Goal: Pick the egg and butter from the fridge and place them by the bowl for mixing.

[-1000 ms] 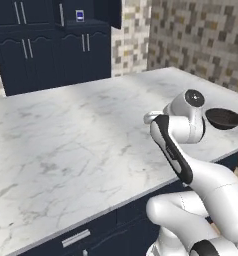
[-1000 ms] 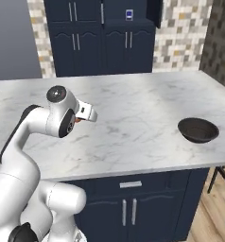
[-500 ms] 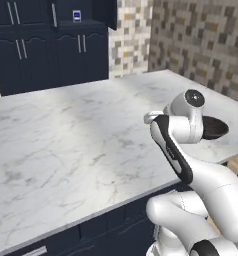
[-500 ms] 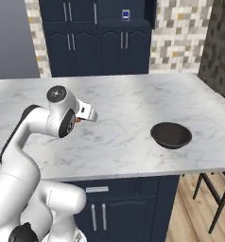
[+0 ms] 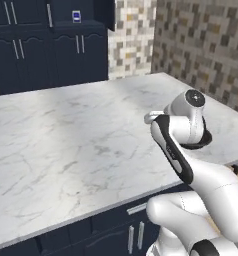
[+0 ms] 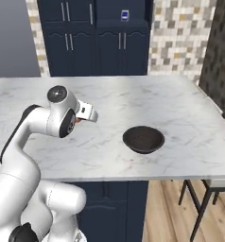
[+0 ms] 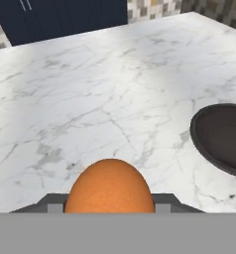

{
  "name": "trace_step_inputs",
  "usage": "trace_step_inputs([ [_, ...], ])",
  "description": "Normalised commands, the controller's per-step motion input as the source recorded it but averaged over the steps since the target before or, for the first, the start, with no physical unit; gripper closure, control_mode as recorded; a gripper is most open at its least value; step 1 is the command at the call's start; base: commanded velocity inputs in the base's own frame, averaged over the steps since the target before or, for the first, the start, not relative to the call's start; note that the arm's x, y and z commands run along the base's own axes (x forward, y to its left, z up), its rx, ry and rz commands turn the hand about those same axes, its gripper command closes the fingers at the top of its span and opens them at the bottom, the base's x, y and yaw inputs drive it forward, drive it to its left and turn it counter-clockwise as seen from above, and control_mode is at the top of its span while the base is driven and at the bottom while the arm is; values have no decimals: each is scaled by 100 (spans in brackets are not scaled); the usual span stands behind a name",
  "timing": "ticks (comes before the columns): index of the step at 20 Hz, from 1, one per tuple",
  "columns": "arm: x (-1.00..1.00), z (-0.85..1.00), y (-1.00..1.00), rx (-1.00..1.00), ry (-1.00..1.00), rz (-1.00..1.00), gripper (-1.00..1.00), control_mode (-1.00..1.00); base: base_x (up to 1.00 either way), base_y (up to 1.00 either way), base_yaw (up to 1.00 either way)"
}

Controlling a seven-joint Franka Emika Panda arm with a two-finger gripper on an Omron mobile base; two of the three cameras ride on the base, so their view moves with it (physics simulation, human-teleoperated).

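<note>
Egg [image 7: 109, 186], orange-brown and rounded, sits at the 6 o'clock edge of the hand view, held between the jaws of the gripper [image 7: 110, 202]. The jaws are closed against its two sides, and grey finger parts show at the lower left and lower right of the egg. In the right base view a small orange spot is visible at the gripper [image 6: 79, 119], tucked under the white hand of the arm [image 6: 34, 127].

Bowl [image 6: 143, 139], round, shallow and dark grey-black, rests upright on the white marble worktop [image 6: 180, 113]. In the right base view it lies at 3 o'clock from the gripper, well apart from it and near the front edge of the worktop. In the hand view the bowl [image 7: 221, 136] enters from the 3 o'clock edge, partly cut off by the frame. The egg is above the worktop [image 7: 90, 89] and does not touch the bowl.

In the left base view the arm [image 5: 186, 130] folds up at 4 o'clock, with its wrist over the right portion of the worktop [image 5: 66, 130]. The bowl is largely hidden behind the arm there.

Dark navy cabinets [image 6: 95, 38] stand beyond the worktop at 12 o'clock. A mosaic tile wall [image 6: 180, 33] stands at 1 o'clock.
</note>
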Motion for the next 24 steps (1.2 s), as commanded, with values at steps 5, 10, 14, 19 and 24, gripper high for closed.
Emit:
trace_step_inputs([
  [5, 0, 0, 0, 0, 0, 0, 100, 100, 24, -51, 32],
  [10, 0, 0, 0, 0, 0, 0, 100, 100, 28, -44, 39],
  [14, 0, 0, 0, 0, 0, 0, 100, 100, 43, -39, 29],
  [19, 0, 0, 0, 0, 0, 0, 100, 100, 29, -21, 14],
  [24, 0, 0, 0, 0, 0, 0, 100, 100, 0, 0, 0],
])
